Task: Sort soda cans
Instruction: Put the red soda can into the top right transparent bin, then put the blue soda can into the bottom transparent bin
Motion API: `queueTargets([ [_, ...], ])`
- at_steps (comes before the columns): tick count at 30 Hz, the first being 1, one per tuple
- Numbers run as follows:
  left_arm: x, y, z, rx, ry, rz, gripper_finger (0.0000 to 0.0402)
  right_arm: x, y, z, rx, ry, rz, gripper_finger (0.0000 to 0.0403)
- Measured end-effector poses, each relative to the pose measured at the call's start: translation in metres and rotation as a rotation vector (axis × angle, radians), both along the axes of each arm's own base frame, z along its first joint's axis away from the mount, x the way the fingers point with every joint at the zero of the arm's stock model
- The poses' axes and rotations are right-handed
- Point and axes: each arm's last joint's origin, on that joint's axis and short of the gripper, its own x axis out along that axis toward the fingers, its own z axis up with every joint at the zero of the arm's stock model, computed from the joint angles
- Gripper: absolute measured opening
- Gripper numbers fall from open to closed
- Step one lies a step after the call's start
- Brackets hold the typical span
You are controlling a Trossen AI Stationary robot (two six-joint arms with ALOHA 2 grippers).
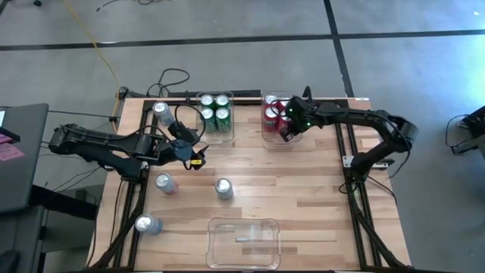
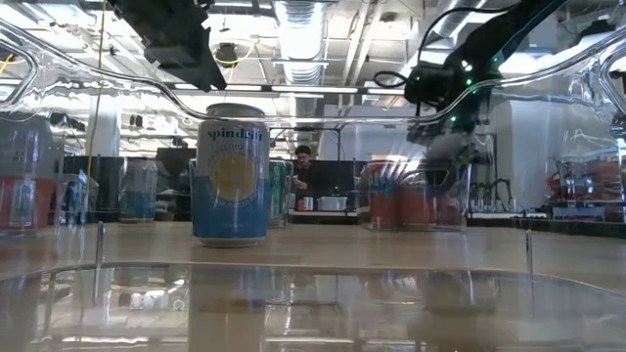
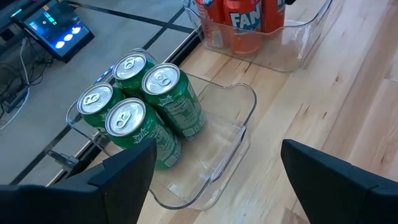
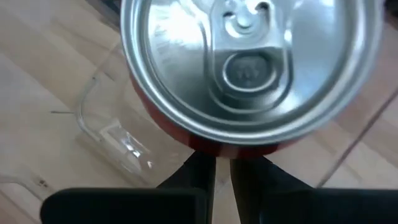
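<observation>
Empty bin: we take the clear empty bin at the near edge of the table as our landmark

First silver can: a silver can sits well apart from the empty bin, off its end on the left arm's side

Two middle silver cans: a second silver can stands upright just beyond the empty bin, and in the low view we see it as the blue and white can; a third silver can stands about as far beyond the bin, further toward the left arm's side

Left gripper: the left gripper hangs beyond the empty bin, past the two middle silver cans; its claw is released, fingers spread wide with nothing between them

Right gripper: the right gripper is well beyond the empty bin, on the right arm's side, at the near end of the red bin; its fingers are drawn almost together with only a thin slit between, right against a red can; we cannot tell whether they pinch it

Green cans: four green cans stand upright together in the green bin, at the far edge, straight beyond the empty bin

Red cans: the other red cans stand in the red bin

Last silver can: the fourth silver can is at the far edge, further from the empty bin toward the left arm's side
</observation>
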Motion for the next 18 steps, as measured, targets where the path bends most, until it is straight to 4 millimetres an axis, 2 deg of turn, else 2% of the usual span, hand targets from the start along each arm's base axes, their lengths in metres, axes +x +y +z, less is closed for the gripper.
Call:
queueTargets([
  [6, 0.000, 0.000, 0.000, -0.001, -0.001, 0.001, 0.0338, -0.007, 0.003, 0.016, -0.035, -0.045, -0.004, 0.0065],
  [12, -0.001, -0.002, -0.001, -0.021, -0.016, 0.020, 0.0338, -0.020, 0.016, 0.041, -0.069, -0.092, 0.000, 0.0065],
  [18, -0.007, -0.012, -0.021, -0.058, 0.004, 0.042, 0.0338, -0.019, 0.039, 0.064, -0.223, -0.262, 0.025, 0.0066],
])
